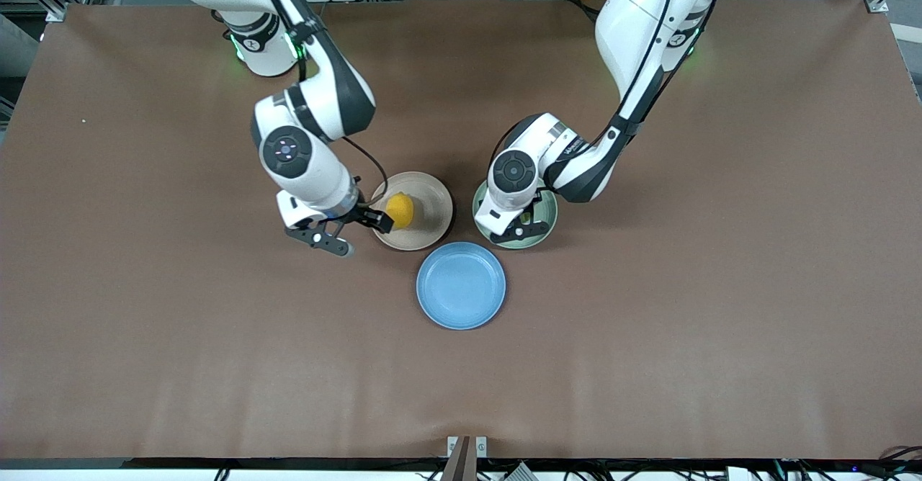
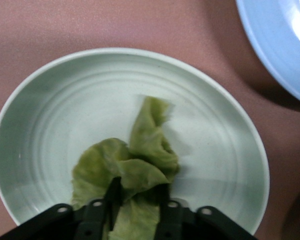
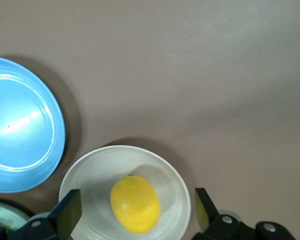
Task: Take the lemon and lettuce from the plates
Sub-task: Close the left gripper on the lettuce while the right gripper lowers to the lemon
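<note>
Centre frame in the front view, 2 round plates, beige and pale mint green; the right gripper, jaws spread, flanks the small yellow lemon; the left gripper is clenched on the green wrinkly lettuce lying on the mint plate

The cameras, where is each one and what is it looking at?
Front view: high across the table, facing both arms; shows the beige plate, mint plate and blue plate.
Left wrist view: on the left arm, looking down at the lettuce its left end effector pinches.
Right wrist view: on the right arm, over the lemon, right end effector open.
Both wrist views share the blue plate.
</note>
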Action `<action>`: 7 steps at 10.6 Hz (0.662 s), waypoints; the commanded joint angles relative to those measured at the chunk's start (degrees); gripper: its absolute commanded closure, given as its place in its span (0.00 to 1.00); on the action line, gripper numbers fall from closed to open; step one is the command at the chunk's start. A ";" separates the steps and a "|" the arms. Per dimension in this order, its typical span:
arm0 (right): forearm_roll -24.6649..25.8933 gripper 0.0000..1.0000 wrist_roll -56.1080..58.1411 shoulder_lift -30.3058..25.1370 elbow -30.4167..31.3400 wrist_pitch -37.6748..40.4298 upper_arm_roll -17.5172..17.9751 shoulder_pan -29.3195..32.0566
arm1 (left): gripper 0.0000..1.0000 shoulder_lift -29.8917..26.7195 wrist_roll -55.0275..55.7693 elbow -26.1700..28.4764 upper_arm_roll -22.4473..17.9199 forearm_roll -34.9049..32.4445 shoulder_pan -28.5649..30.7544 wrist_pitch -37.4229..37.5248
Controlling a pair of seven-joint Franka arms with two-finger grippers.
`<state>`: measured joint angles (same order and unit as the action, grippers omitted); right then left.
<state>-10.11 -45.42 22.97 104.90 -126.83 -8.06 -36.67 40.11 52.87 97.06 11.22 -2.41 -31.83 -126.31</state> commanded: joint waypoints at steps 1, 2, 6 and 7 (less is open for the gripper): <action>-1.05 0.00 -3.62 1.90 2.93 -6.75 -0.46 -2.70 | 0.85 -0.47 3.20 0.06 -0.05 -0.84 -0.16 -0.43; -1.05 0.00 -3.62 2.08 3.46 -7.02 -0.46 -3.23 | 1.00 -0.47 3.55 -0.03 -0.05 -0.76 -0.16 -0.34; -1.05 0.00 -5.11 4.36 4.08 -10.79 -0.46 -4.64 | 1.00 -2.31 6.63 -1.17 -0.05 -0.84 -0.07 0.53; -1.05 0.00 -5.37 5.24 4.34 -11.85 -0.46 -4.90 | 1.00 -3.71 6.63 -1.26 -0.14 -0.84 0.37 2.02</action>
<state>-10.11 -49.40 27.07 108.07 -135.70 -8.07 -40.28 39.70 57.56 95.64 11.20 -2.41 -31.84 -126.35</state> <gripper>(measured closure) 0.000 0.965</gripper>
